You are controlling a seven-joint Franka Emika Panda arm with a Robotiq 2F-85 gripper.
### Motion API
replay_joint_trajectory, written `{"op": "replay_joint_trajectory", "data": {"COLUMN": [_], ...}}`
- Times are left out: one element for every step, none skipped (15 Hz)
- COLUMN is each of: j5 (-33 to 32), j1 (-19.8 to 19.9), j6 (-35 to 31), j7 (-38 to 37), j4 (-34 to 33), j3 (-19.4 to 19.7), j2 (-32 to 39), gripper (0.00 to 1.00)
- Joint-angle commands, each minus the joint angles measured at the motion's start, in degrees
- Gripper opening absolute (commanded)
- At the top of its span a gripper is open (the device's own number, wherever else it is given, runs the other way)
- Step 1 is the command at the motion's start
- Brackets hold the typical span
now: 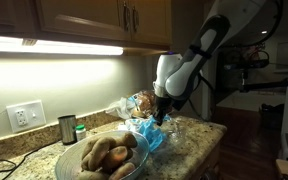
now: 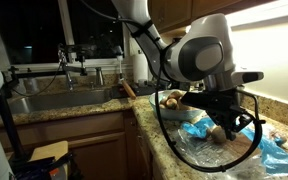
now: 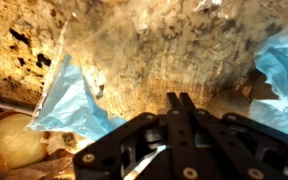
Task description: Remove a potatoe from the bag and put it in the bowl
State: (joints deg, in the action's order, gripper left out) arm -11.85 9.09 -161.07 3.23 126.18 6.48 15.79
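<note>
In an exterior view the clear glass bowl (image 1: 68, 163) stands at the front of the counter with several potatoes (image 1: 104, 155) in it. Just behind it lies the bag (image 1: 147, 133), wrinkly film with a light blue part. My gripper (image 1: 162, 118) reaches down into the bag's top. The wrist view shows my gripper (image 3: 181, 98) with its fingers pressed together over clear film and granite. Blue film (image 3: 72, 100) lies to the left of it and an onion (image 3: 8, 146) at the lower left. Whether film is pinched between the tips does not show. The onion (image 2: 216, 132) lies in the bag (image 2: 219, 152) beside the gripper (image 2: 230, 126).
A small dark metal cup (image 1: 67, 128) and a green-topped item (image 1: 80, 131) stand by the wall near an outlet (image 1: 24, 115). More potatoes (image 2: 171, 99) sit behind the arm. A sink (image 2: 54, 100) lies beyond the counter's corner. Cabinets hang overhead.
</note>
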Motion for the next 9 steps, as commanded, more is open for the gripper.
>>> {"op": "replay_joint_trajectory", "data": {"j5": [4.2,5.6,7.5,9.2,10.3,11.5,12.5,13.5,14.6], "j1": [0.6,0.9,1.5,1.9,2.0,2.4,2.6,2.9,3.3], "j6": [-1.3,-1.3,-0.8,-0.6,-0.4,-0.3,-0.2,-0.1,0.2], "j7": [4.3,5.4,7.1,8.6,9.8,11.2,12.4,13.5,14.8], "j4": [-0.5,-0.7,-0.9,-1.1,-1.2,-1.3,-1.4,-1.4,-1.5], "j3": [-1.5,-2.1,-3.1,-3.8,-4.2,-4.8,-5.2,-5.6,-6.0], "j2": [0.3,0.3,0.3,0.3,0.3,0.3,0.3,0.2,0.2], "gripper": [0.04,0.06,0.07,0.07,0.08,0.08,0.08,0.07,0.07]}}
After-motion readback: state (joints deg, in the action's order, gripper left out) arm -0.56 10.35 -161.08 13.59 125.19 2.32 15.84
